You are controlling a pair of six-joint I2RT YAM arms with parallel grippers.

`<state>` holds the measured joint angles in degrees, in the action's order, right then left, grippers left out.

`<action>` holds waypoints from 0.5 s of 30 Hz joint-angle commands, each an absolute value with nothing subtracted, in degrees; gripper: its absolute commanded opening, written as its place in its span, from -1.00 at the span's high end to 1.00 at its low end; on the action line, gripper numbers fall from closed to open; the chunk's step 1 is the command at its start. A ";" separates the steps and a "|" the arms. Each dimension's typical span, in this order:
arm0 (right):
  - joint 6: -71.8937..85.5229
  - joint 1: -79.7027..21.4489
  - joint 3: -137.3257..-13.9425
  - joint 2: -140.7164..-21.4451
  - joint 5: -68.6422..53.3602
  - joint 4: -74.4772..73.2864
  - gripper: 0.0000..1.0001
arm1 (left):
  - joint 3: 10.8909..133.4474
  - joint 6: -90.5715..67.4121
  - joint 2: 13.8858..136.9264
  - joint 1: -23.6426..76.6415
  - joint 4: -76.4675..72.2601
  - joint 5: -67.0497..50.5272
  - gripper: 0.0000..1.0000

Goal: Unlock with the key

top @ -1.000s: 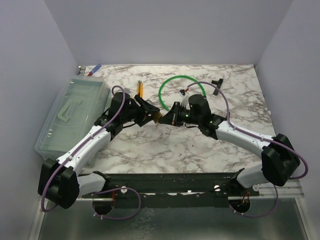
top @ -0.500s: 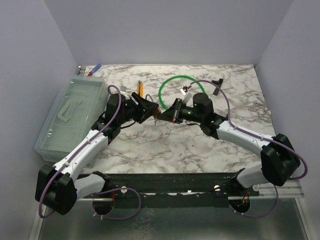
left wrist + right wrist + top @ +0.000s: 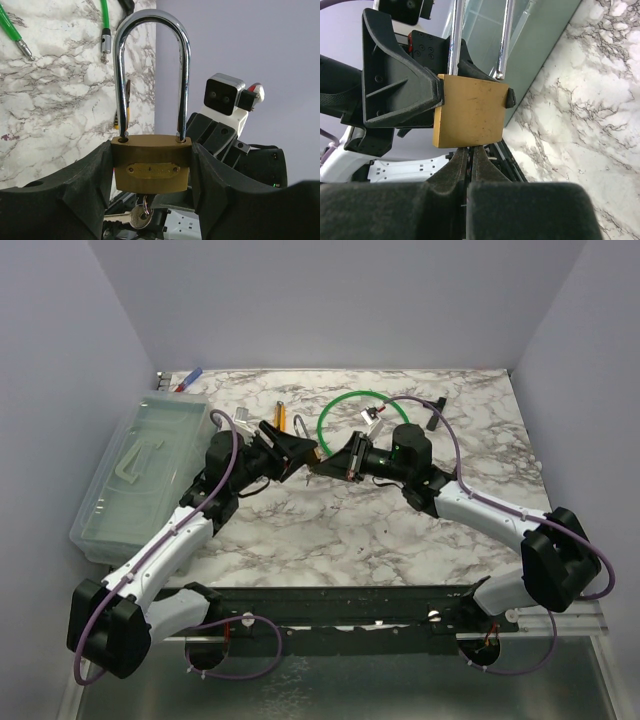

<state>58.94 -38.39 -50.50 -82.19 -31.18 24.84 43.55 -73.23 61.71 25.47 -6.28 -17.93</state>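
Note:
My left gripper [image 3: 152,172] is shut on a brass padlock [image 3: 152,167], its black fingers [image 3: 80,195] clamping the body from both sides. The chrome shackle [image 3: 150,30] stands up, one leg out of the body. My right gripper [image 3: 470,152] is shut at the padlock's [image 3: 470,112] underside, pinching the key in the keyhole; the fingers hide the key itself. A spare silvery key [image 3: 131,217] dangles on a ring below the body. From above, the two grippers meet at the padlock [image 3: 318,460], mid-table and off the surface.
A clear plastic box [image 3: 140,475] lies along the left edge. Behind the grippers are a green cable loop [image 3: 345,405], a black T-shaped tool [image 3: 432,408] and a yellow item [image 3: 281,418]. A red-and-blue pen [image 3: 188,380] sits at the back left corner.
Both grippers, joined at the padlock, have shifted a little toward the far side of the table. The right wrist has turned. Both grips are unchanged.

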 commanded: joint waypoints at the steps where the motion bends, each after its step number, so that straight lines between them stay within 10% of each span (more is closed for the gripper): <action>1: 53.34 -39.24 -53.00 -82.07 -30.48 23.47 0.96 | 43.62 -76.85 60.05 27.60 -12.02 -25.84 1.00; 15: 31.27 -39.33 -56.62 -74.52 -23.75 -1.32 -0.15 | 44.79 -79.92 61.89 27.62 -6.70 -16.33 1.00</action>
